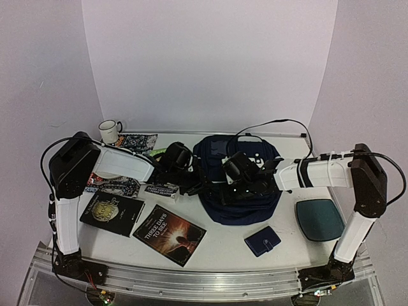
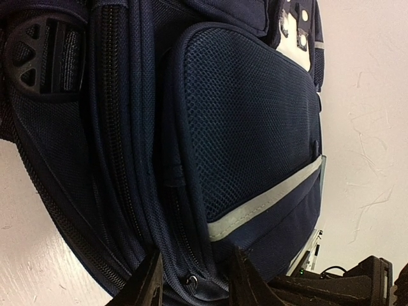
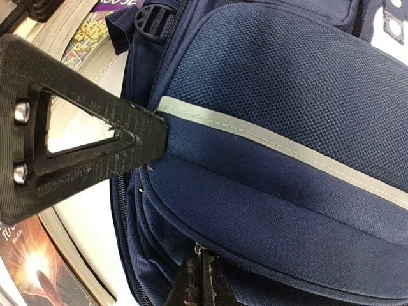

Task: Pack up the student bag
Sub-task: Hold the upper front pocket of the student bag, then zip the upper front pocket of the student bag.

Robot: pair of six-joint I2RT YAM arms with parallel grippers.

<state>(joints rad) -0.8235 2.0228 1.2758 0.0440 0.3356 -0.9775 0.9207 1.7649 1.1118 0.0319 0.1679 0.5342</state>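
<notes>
The student bag (image 1: 239,191) is a navy backpack with pale stripes, lying flat in the middle of the table. It fills the left wrist view (image 2: 248,121) and the right wrist view (image 3: 287,127). My left gripper (image 1: 190,185) is at the bag's left side; its fingers (image 2: 150,284) are closed against a thick fold of zipped fabric, with a small zip ring (image 2: 190,280) between them. My right gripper (image 1: 247,182) is over the bag's front. It (image 3: 201,284) is shut on a metal zip pull (image 3: 199,250) at the pocket seam. The left gripper's triangular finger (image 3: 83,146) presses the bag's edge.
Two dark books (image 1: 111,213) (image 1: 169,234) lie at the front left. A navy wallet (image 1: 262,241) and a teal case (image 1: 320,218) lie at the front right. A white mug (image 1: 109,131) and a patterned book (image 1: 139,141) are at the back left, and a white book (image 1: 159,189) lies under the left arm.
</notes>
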